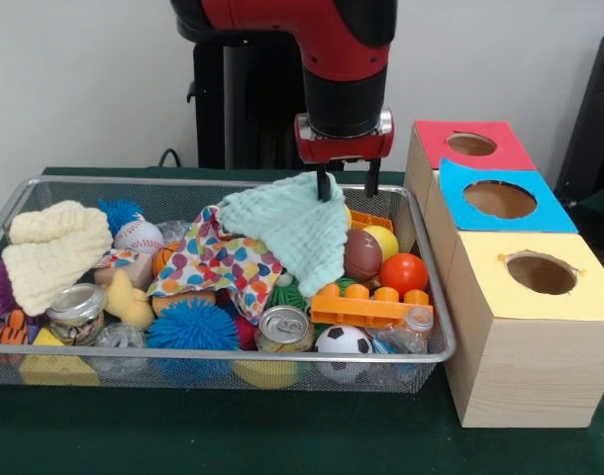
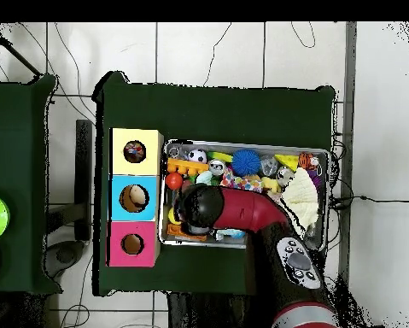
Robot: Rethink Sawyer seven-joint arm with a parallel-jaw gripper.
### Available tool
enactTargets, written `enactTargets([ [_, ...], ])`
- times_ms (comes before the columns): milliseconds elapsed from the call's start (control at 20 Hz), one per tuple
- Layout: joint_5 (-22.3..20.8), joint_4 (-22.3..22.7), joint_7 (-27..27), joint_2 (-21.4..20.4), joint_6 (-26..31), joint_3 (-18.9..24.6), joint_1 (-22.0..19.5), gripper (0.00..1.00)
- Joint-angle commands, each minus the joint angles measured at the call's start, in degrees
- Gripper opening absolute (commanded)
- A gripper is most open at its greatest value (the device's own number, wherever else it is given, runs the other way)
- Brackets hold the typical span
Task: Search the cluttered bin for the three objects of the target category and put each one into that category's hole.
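The tool (image 1: pixel 347 185) is open at the top corner of the mint waffle cloth (image 1: pixel 294 231), which lies draped over the wire bin (image 1: pixel 208 185) on the green surface (image 1: pixel 233 435). Lifting this plain cloth likely serves to uncover what lies under it. Just beside the cloth, toward the cream cloth (image 1: pixel 52 250), the polka-dot fabric (image 1: pixel 215 264) lies exposed. The yellow-topped hole (image 1: pixel 541 273) stands outside the bin.

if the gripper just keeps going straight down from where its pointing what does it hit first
Most likely the mint waffle cloth: the gripper points down at its top corner and may already touch it. Depth is unclear, so the orange toy behind is possible.
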Motion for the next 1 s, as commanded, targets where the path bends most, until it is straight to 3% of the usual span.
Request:
enactTargets([
  [50,-1.4,-4.0,8.5,3.4,-8.0,0.1,1.1,1.00],
  [600,1.0,-11.3,7.4,-1.1,-3.3,0.5,1.4,1.00],
  [800,1.8,-12.9,7.2,-2.2,1.4,0.6,1.7,1.00],
  [1000,1.4,-13.4,7.3,-2.9,1.6,0.0,1.9,1.00],
])
